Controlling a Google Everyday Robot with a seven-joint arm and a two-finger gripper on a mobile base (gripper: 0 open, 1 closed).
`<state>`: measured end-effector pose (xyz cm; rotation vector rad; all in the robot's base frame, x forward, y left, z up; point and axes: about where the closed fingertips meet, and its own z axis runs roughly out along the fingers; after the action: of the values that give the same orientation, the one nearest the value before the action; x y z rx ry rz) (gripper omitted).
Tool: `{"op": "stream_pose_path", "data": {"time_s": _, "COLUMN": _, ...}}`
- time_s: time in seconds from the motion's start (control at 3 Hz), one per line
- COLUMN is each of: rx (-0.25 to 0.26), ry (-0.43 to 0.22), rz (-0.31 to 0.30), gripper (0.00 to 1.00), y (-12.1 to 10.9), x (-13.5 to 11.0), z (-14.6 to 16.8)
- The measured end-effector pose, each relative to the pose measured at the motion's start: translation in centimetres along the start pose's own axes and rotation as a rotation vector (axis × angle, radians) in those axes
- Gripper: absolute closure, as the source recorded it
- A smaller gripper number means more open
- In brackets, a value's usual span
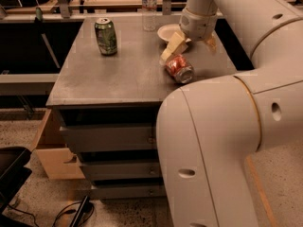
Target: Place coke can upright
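Note:
The coke can, red with white markings and a silver end, lies on its side on the grey metal table, near the right front part. My gripper hangs from the big white arm just behind and above the can. It is open, with one cream finger at the can's far left and the other to the right. It holds nothing. The arm hides the table's right front corner.
A green can stands upright at the table's back left. A white bowl and a clear water bottle are behind the gripper. Drawers are below the table top, and a wooden box and a black chair are at lower left.

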<state>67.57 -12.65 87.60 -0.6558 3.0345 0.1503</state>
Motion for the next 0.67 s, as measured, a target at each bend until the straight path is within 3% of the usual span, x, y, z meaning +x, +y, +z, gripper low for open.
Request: {"op": "stream_pose_path", "data": {"time_s": 0.67, "rx": 0.008, "ry": 0.038, "rz": -0.061, "gripper": 0.0, "y": 1.54, "x": 0.63, "z": 0.46}}
